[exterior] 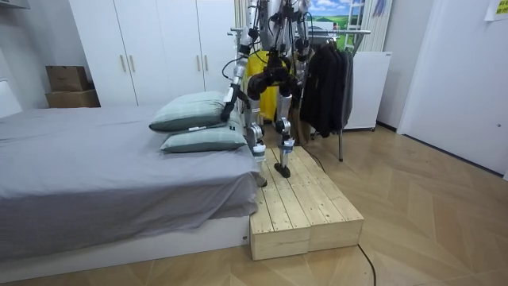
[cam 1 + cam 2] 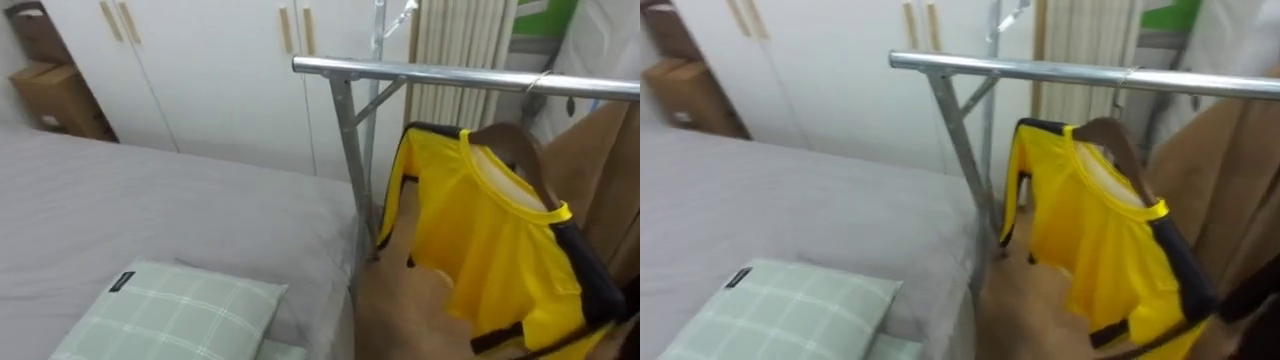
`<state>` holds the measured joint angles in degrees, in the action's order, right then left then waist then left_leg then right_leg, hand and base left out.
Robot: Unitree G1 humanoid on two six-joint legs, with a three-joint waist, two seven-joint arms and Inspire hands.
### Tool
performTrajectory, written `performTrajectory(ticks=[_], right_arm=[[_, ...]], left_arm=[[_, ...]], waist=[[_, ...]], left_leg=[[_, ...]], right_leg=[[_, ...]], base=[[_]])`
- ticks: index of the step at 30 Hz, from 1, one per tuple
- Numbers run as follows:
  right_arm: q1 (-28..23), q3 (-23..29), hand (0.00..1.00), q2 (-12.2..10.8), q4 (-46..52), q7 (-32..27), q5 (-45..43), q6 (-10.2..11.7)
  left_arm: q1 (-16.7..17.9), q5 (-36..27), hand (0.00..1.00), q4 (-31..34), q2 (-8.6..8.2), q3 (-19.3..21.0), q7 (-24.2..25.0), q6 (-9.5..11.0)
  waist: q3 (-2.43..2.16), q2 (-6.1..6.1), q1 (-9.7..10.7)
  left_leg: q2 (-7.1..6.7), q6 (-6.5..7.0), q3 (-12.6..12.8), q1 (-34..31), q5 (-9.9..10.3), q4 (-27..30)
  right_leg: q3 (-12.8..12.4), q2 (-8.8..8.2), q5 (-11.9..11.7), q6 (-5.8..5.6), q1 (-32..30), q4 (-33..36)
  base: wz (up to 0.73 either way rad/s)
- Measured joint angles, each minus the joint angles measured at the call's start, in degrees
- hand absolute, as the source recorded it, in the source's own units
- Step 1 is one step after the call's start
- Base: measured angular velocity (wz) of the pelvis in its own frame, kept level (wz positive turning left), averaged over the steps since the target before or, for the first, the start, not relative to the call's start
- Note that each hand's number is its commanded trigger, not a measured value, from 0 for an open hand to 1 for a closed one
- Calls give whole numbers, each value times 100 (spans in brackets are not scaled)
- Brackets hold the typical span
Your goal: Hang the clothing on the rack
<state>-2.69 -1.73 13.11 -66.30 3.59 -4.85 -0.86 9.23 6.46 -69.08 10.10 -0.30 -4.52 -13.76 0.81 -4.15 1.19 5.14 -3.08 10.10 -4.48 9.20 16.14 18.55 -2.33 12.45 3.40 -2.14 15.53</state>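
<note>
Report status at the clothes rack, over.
Left hand low beside the pillows. Yellow shirt on hanger, hooked over the rail. Dark clothes hang farther along.

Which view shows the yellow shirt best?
The left eye view: the yellow shirt hangs close, under the rail. The right eye view shows nearly the same; the room view, a yellow patch behind the robot.

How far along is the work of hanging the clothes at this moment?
Done, as it looks: the yellow shirt is on a wooden hanger whose hook sits over the metal rail; dark clothes hang further along. In hand: I cannot tell whether the robot, standing on the wooden platform, holds anything. Left: perhaps only stepping back; the bed bears pillows.
</note>
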Motion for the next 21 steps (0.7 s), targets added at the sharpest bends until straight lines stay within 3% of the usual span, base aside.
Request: performTrajectory(ticks=[1,2,3,4,6,8,10,12,13,15,16,17,18,19,21], right_arm=[[2,47,0,-2,-8,-8,-78,-7],[2,92,0,18,-14,-17,-241,-58],[-2,95,0,31,-25,-67,-310,-136],[-7,93,0,38,-34,-99,-324,-183],[10,98,0,22,-30,-116,-378,-294],[63,112,0,-26,-10,-116,-394,-295],[128,109,0,-134,-5,-125,-402,-280],[118,117,0,-158,6,-167,-433,-268],[108,119,0,-154,6,-167,-463,-271],[98,129,0,-154,6,-184,-591,-283],[90,130,0,-168,-1,-187,-635,-289],[92,133,0,-155,-27,-180,-710,-296],[96,137,0,-159,-27,-170,-802,-296],[83,148,0,-173,-27,-172,-820,-296],[-71,176,0,-237,-27,-150,-900,-296]], left_arm=[[-22,2,0,80,6,21,17,36],[-109,-8,0,174,-20,29,64,123],[-177,-30,0,171,-37,24,158,203],[-230,-51,0,170,-37,24,187,251],[-310,-192,0,184,-35,23,225,547],[-317,-243,0,250,-40,14,249,704],[-311,-240,0,264,-27,-5,249,809],[-282,-263,0,253,-39,10,285,845],[-253,-299,0,248,-48,21,294,864],[-152,-371,0,197,-117,114,296,925],[-153,-381,0,191,-121,143,297,933],[-126,-484,0,154,-135,202,298,987],[-101,-591,0,14,-122,275,298,1035],[-85,-592,0,-50,-101,323,300,1029],[-73,-616,0,-185,47,363,285,1029]], waist=[[12,45,-14],[24,63,-1],[10,2,14],[12,-10,14],[17,-19,-24],[18,-18,-25],[13,-12,8],[-16,42,-5],[-25,57,-22],[-50,104,-82],[-61,162,-96],[-76,209,-176],[-86,246,-170],[-97,280,-126],[-140,426,-132]], left_leg=[[19,34,251,-14,-78,-24],[162,210,835,-89,26,363],[333,306,1320,-71,259,883],[414,309,1494,-35,349,1083],[612,258,1972,199,608,1400],[637,227,2137,405,751,1439],[567,183,2201,635,868,1213],[388,156,2288,730,900,733],[326,159,2299,749,900,623],[110,202,2313,813,921,325],[99,235,2260,795,897,297],[69,317,2105,733,917,237],[7,404,1774,705,929,235],[-8,437,1609,710,914,243],[-46,517,947,767,832,248]], right_leg=[[176,-106,24,22,6,-9],[519,-169,63,29,53,-11],[881,-173,103,57,174,-25],[1054,-177,132,70,228,-14],[1688,-211,270,75,357,79],[2109,-248,379,44,430,156],[2478,-298,460,3,493,241],[2991,-461,537,-42,524,401],[3088,-518,555,-69,522,463],[3569,-751,601,-126,596,731],[3659,-829,614,-149,610,806],[3724,-956,613,-155,626,1066],[3441,-1098,569,-165,613,1405],[3077,-1124,518,-204,586,1543],[1648,-1008,417,-369,380,1683]], base=[[134],[147],[152],[155],[144],[125],[122],[120],[98],[104],[100],[97],[107],[148],[145]])
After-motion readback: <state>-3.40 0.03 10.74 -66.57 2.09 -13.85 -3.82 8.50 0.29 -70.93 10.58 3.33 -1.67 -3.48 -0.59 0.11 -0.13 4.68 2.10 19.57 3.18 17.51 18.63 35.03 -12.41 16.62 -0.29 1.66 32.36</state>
